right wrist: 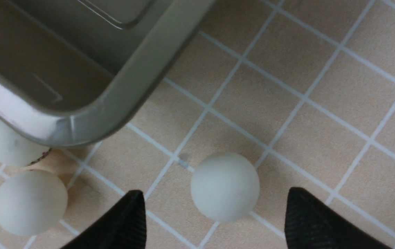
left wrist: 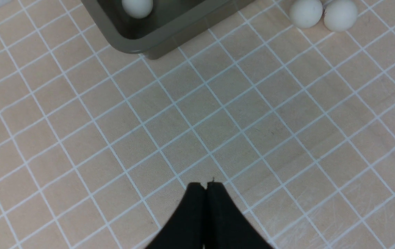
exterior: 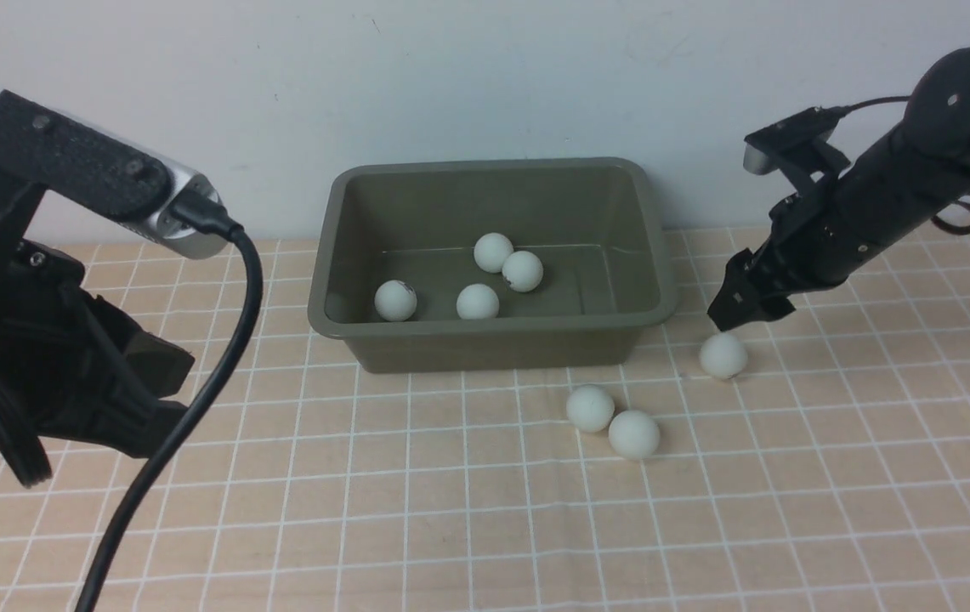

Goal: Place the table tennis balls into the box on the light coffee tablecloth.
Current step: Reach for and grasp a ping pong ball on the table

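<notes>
White and matte, one of the table tennis balls (exterior: pixel 723 354) lies on the light coffee tablecloth (exterior: pixel 450 510), just beside the near right corner of the box (exterior: pixel 493 347). I think the coming move depends on this ball. It sits just below the right jaws and slightly nearer to me than they are. The right wrist view shows it between the two black tips, roughly centred and touching neither. The right jaws are spread wide and hold nothing. A ball has no long axis, so how the jaws are turned should matter little. In my judgement what remains is a short descent and then the closing.

The right arm (exterior: pixel 859 221) comes in from the far right and slopes down to the left, its wrist tilted towards the box corner. The box rim is close to the jaws on the left side, so there is not much room there.

The left arm (exterior: pixel 51 340) waits at the near left. The left jaws are pressed together, empty, over bare cloth and well apart from every ball, so the right arm is clearly the nearer one.

Two more balls (exterior: pixel 612 422), touching each other, rest on the surface in front of the box, and four balls (exterior: pixel 478 301) are already inside it.
</notes>
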Controlling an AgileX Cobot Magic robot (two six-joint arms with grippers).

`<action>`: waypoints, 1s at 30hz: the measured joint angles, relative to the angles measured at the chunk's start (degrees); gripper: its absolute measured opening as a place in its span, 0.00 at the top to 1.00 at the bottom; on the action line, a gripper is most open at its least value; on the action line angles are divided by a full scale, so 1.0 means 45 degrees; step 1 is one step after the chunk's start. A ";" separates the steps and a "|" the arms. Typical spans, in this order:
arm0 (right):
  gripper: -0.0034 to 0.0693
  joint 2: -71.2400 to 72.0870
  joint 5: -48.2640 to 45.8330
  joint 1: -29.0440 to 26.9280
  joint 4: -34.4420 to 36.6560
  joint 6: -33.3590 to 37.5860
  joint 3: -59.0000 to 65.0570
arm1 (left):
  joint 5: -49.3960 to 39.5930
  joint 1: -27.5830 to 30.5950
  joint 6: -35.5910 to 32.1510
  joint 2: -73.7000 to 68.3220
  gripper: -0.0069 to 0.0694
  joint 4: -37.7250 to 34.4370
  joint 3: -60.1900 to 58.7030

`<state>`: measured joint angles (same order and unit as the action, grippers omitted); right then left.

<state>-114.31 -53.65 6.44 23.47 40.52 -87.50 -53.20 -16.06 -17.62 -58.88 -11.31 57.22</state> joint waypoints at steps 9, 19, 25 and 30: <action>0.31 -0.0857 0.0457 0.0000 -0.0072 0.0373 -0.0015 | 0.0000 0.0000 0.0000 0.0000 1.00 -0.0349 0.0000; 0.31 -0.1567 0.0724 0.0000 0.0512 0.0792 -0.0028 | 0.0000 0.0000 0.0000 0.0000 1.00 -0.0561 0.0000; 0.41 -0.1859 0.0868 0.0000 0.0528 0.0686 -0.0067 | 0.0000 0.0000 0.0000 0.0000 1.00 -0.0561 0.0000; 0.47 -0.1308 0.0214 0.0000 -0.0422 0.0106 -0.0823 | 0.0000 0.0000 0.0000 0.0000 1.00 -0.0561 0.0000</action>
<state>-120.20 -52.69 6.44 21.57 41.00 -91.20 -53.20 -16.06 -17.62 -58.88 -13.84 57.22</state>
